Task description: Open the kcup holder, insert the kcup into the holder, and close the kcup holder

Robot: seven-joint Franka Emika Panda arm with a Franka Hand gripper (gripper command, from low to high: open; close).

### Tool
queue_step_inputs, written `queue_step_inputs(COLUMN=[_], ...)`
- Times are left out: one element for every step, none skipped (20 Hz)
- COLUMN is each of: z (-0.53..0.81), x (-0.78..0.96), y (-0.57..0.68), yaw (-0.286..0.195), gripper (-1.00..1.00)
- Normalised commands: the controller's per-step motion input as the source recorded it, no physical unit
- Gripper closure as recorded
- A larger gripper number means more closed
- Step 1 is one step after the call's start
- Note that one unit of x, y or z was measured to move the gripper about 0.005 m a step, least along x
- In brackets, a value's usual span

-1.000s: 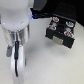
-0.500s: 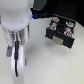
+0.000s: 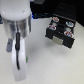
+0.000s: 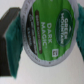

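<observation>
The kcup holder (image 3: 61,31) is a black box with a grey front panel, at the exterior view's right, with several colourful pods on its top. My white arm fills the exterior view's left, and my gripper (image 3: 19,61) hangs low there, well apart from the holder. In the wrist view the kcup (image 4: 47,30) fills the picture: a pale-rimmed pod with a green lid printed "Dark Magic". It sits between my teal fingers (image 4: 11,32), held in the gripper (image 4: 46,35). The pale table top shows behind it.
The pale table top (image 3: 50,67) spreads between my arm and the holder. Dark clutter (image 3: 47,7) lies along the back edge behind the holder.
</observation>
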Motion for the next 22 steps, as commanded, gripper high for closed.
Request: queue_step_inputs(z=[0.88, 0.82, 0.81, 0.79, 0.78, 0.78, 0.75, 0.74, 0.71, 0.67, 0.63, 0.59, 0.59, 0.56, 0.52, 0.48, 0.44, 0.42, 0.41, 0.4, 0.43, 0.45], x=[0.03, 0.03, 0.04, 0.04, 0.03, 0.02, 0.03, 0.03, 0.02, 0.02, 0.02, 0.02, 0.02, 0.02, 0.01, -0.02, -0.03, -0.05, -0.06, -0.06, -0.05, -0.01], y=[0.47, 0.5, 0.51, 0.53, 0.54, 0.56, 0.58, 0.61, 0.6, 0.6, 0.6, 0.61, 0.61, 0.61, 0.61, 0.6, 0.61, 0.61, 0.61, 0.61, 0.62, 0.64], yaw=[0.017, 0.027, 0.036, 0.041, 0.046, 0.052, 0.051, 0.048, 0.043, 0.04, 0.033, 0.035, 0.029, 0.029, 0.035, 0.048, 0.042, 0.044, 0.051, 0.043, 0.037, 0.025], gripper=[1.0, 1.0, 1.0, 1.0, 1.0, 1.0, 1.0, 1.0, 1.0, 1.0, 1.0, 1.0, 1.0, 1.0, 1.0, 1.0, 1.0, 1.0, 1.0, 1.0, 1.0, 1.0])
